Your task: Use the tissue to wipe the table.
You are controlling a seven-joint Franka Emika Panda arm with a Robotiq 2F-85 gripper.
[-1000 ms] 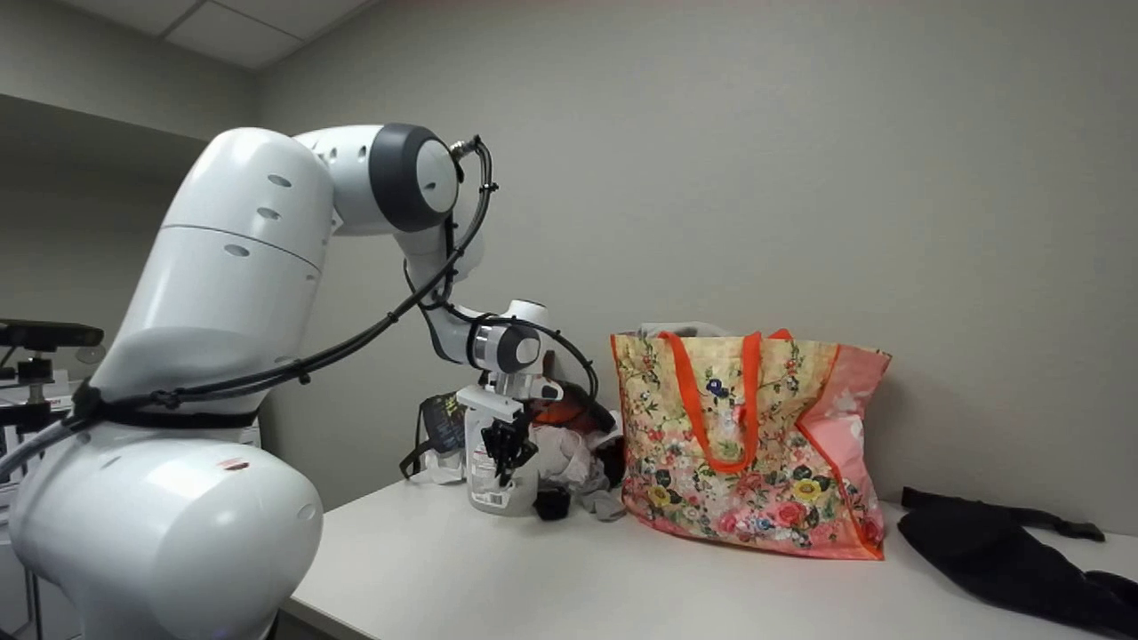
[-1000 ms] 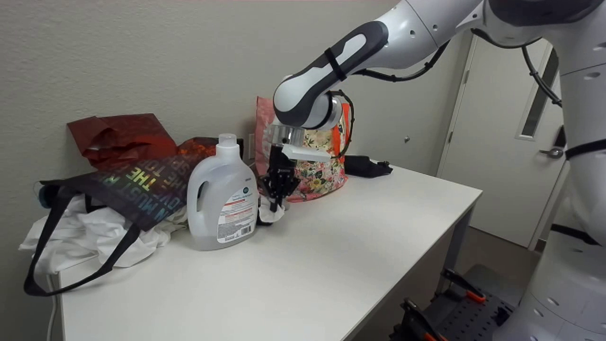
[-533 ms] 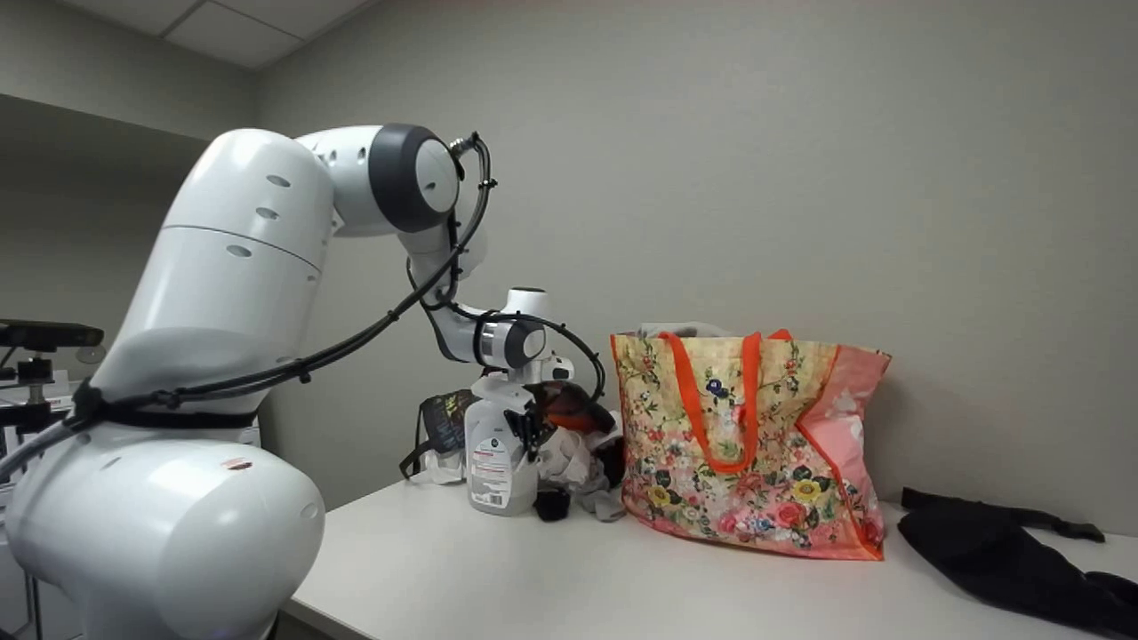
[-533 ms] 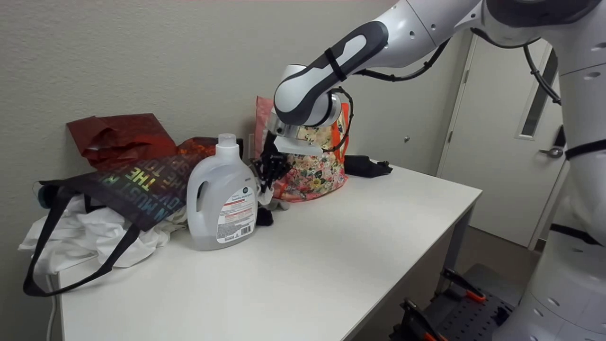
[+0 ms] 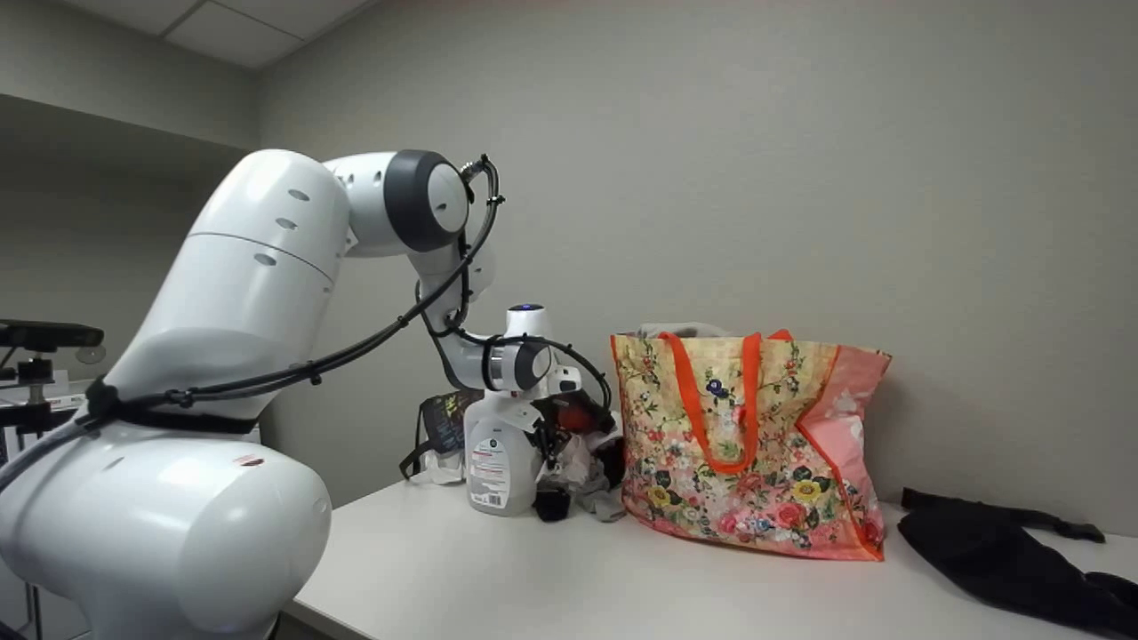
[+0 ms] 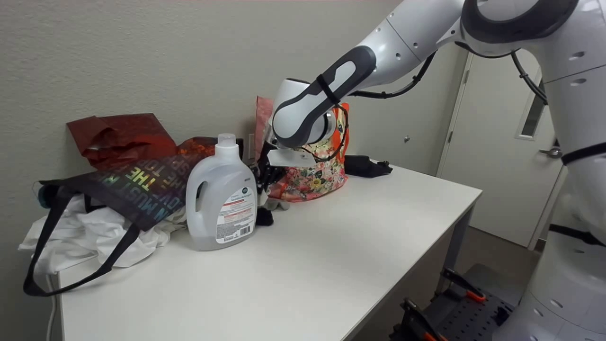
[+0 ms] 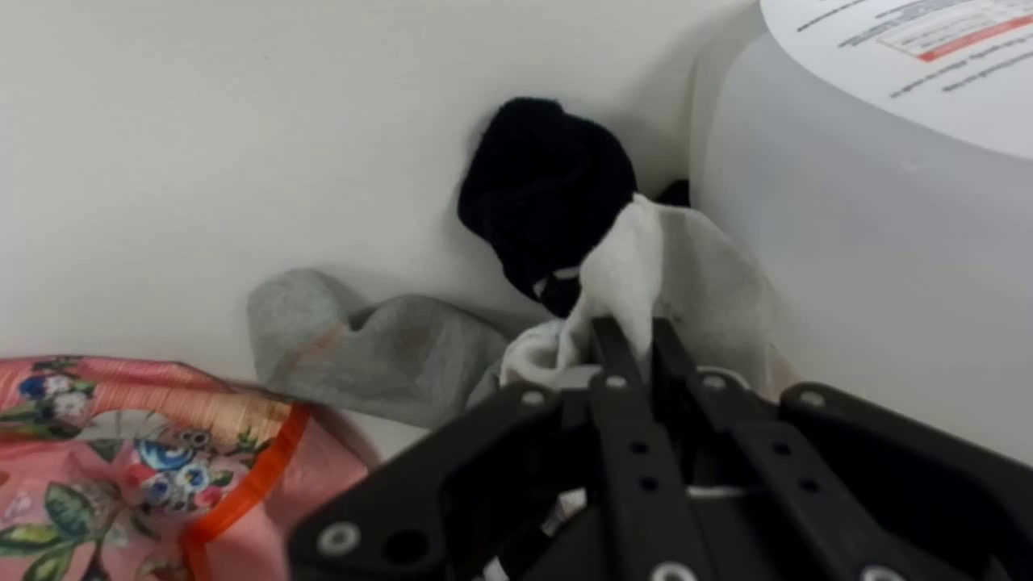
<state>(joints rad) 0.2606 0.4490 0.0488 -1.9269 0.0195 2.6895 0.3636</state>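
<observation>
My gripper (image 7: 631, 329) is shut on the white tissue (image 7: 623, 266) in the wrist view. The tissue's tip sticks out past the fingertips and a thin fold hangs to the right. In an exterior view the gripper (image 6: 265, 187) is partly behind the detergent bottle, with a bit of white at its tips. It also shows beside the bottle in an exterior view (image 5: 548, 453). The fingertips are above the back part of the white table (image 6: 293, 284). How high the tissue is above the table is hard to tell.
A detergent bottle (image 6: 222, 203) stands close beside the gripper. A black cloth (image 7: 549, 194) and a grey cloth (image 7: 387, 355) lie under it. The flowery bag (image 5: 738, 471) stands along the wall. A printed dark bag (image 6: 147, 184) and white cloth (image 6: 94, 232) lie beyond the bottle. A black pouch (image 5: 1005, 551) lies past the flowery bag.
The gripper has moved with the tissue back toward the wall, behind the bottle. In the last half second the arm has come down a little.
</observation>
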